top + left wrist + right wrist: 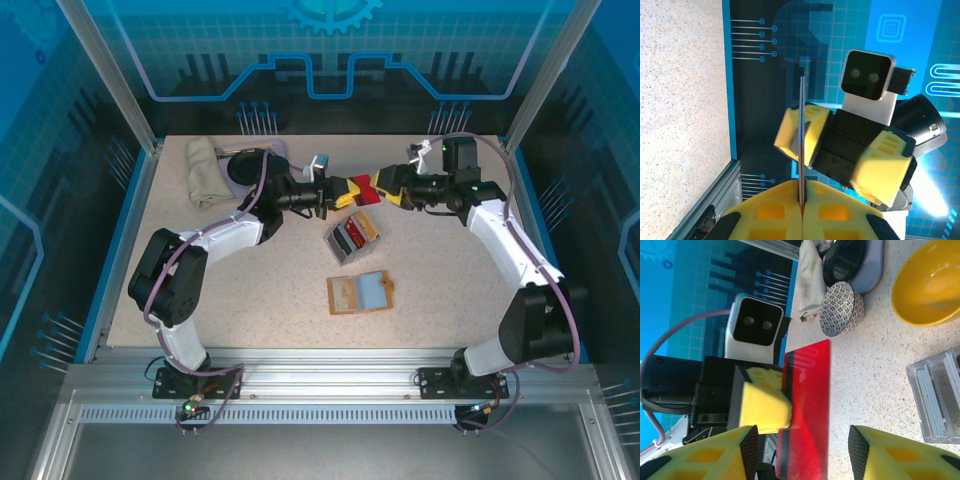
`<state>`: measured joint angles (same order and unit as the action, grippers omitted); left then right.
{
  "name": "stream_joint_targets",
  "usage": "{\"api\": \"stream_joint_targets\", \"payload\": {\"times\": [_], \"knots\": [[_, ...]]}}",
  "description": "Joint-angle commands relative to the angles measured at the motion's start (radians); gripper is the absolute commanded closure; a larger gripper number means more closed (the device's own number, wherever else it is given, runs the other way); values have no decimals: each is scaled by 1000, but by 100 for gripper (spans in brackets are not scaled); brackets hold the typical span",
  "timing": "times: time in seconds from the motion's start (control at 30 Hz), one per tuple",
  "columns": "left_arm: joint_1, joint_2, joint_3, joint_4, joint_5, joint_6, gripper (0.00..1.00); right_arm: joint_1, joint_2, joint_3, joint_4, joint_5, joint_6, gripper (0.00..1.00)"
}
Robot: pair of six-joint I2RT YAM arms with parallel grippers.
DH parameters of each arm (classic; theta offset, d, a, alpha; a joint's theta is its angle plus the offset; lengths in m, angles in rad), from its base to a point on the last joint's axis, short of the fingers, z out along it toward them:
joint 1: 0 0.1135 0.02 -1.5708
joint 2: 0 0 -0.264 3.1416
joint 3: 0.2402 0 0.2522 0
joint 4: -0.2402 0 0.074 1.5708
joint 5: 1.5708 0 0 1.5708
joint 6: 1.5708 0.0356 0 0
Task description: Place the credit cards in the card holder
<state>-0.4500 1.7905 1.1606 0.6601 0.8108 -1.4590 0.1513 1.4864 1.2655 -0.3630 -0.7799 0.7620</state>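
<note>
Right now your left gripper (347,192) is clamped on the red credit card (362,187), held in mid-air at 12 o'clock from the open card holder (360,292). Your right gripper (801,440) straddles the card, jaws apart. It's likely thin, stiff and slick, so pinch the flat faces near the free end.

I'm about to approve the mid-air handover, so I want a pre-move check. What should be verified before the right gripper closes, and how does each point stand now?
1. Left gripper shut on the thin red plastic card: ok.
2. Card lies between the fingers of the right gripper: ok.
3. Right jaws stand apart, ready to close: ok.
4. Card centred between the right fingers: cannot tell; it looks nearer one yellow pad.
5. Tan leather bifold card holder lies open on the speckled table: ok.
</note>
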Motion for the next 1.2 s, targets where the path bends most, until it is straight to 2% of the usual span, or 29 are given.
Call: {"api": "stream_joint_targets", "payload": {"times": [0.0, 0.13, 0.23, 0.33, 0.43, 0.53, 0.63, 0.77, 0.83, 1.0, 1.17], "knots": [[-7, -36, 33, 41, 37, 21, 97, 17, 29, 36, -53, -39, -38, 48], [-7, -40, 32, 50, 41, 24, 97, 25, 61, 39, -46, -71, -51, 51], [-9, -33, 34, 61, 47, 21, 95, 39, 90, 45, -30, -121, -53, 66], [-10, -28, 36, 74, 54, 19, 93, 46, 100, 41, -17, -134, -56, 69], [-10, -22, 37, 57, 52, 29, 85, 46, 100, 39, -23, -130, -70, 80], [-10, -14, 32, 45, 40, 40, 72, 44, 100, 35, -53, -104, -93, 86], [-9, 0, 30, 84, 36, 21, 67, 44, 102, 11, -41, -105, -89, 86], [-9, 15, 28, 130, 37, 4, 66, 44, 107, -5, -47, -114, -99, 82], [-9, 22, 24, 161, 39, -11, 70, 42, 118, 1, -81, -101, -115, 77], [-9, 32, 11, 218, 45, -42, 80, 37, 129, 4, -116, -51, -140, 74], [-9, 34, 14, 243, 47, -58, 79, 30, 125, -5, -114, -7, -128, 76]]}}
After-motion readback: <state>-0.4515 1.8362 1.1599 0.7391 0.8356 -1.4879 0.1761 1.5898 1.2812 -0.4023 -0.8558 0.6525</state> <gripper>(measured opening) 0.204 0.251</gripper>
